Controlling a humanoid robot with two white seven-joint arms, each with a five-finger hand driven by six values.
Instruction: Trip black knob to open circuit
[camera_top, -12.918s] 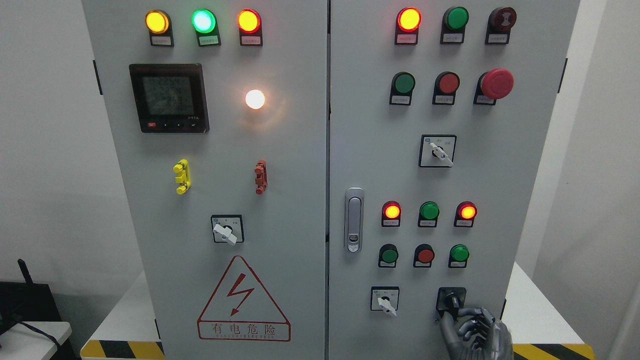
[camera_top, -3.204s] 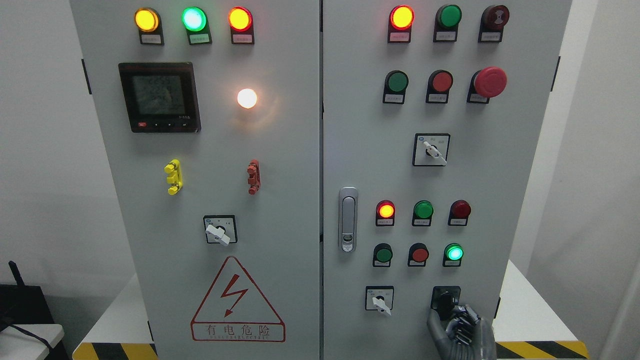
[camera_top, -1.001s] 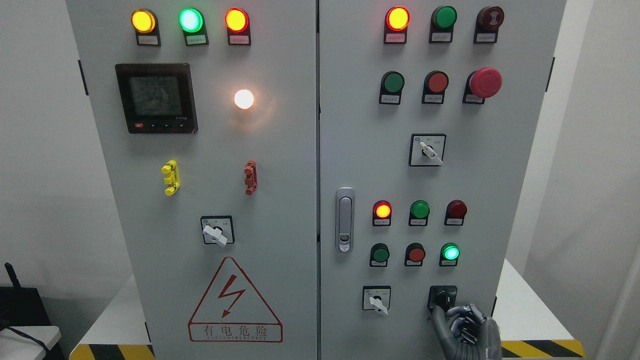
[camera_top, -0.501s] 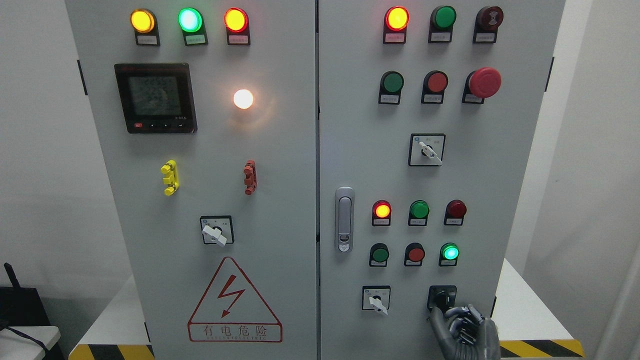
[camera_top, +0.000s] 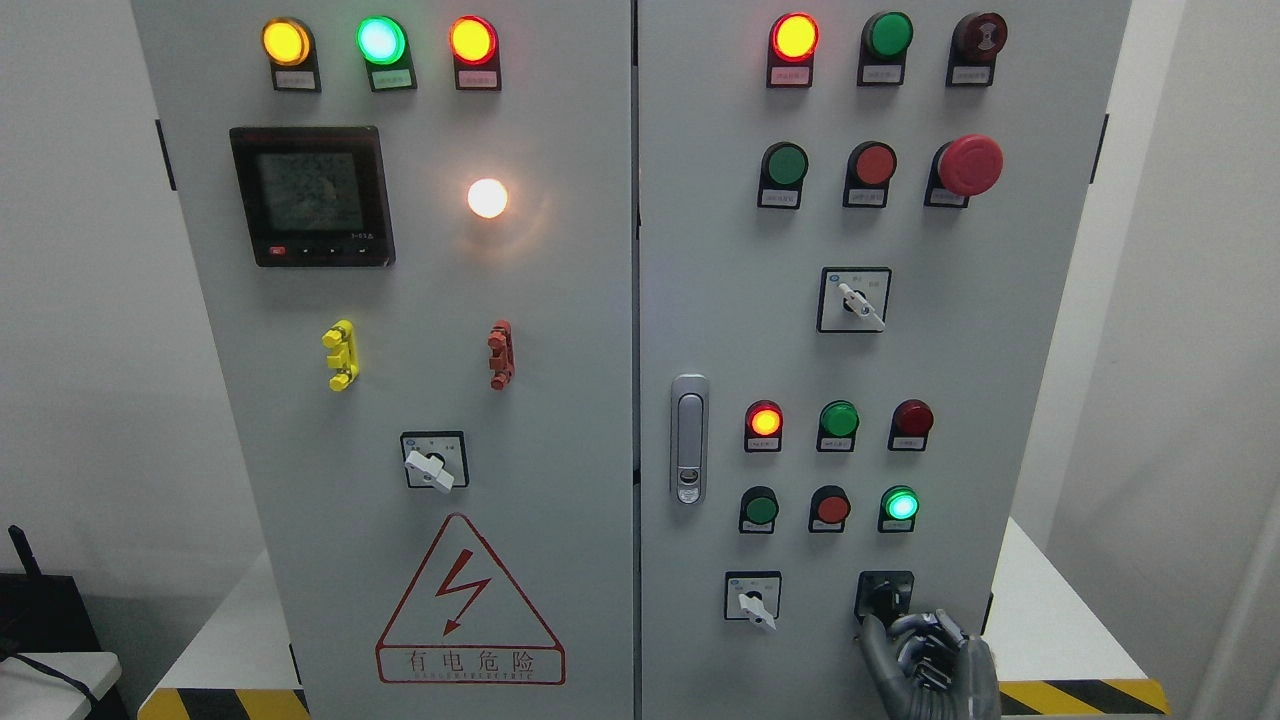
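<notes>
Black knob (camera_top: 884, 597), stubby on its square plate, touched by the metallic right hand (camera_top: 925, 660).

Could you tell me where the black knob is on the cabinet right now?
In the head view, the black knob is at the right door's lower right, below the lit green lamp, with the right hand just beneath it.

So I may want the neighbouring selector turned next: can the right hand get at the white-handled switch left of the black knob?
Probably yes. The right hand sits at the black knob, and the white-handled switch is beside it with bare panel between.
</notes>
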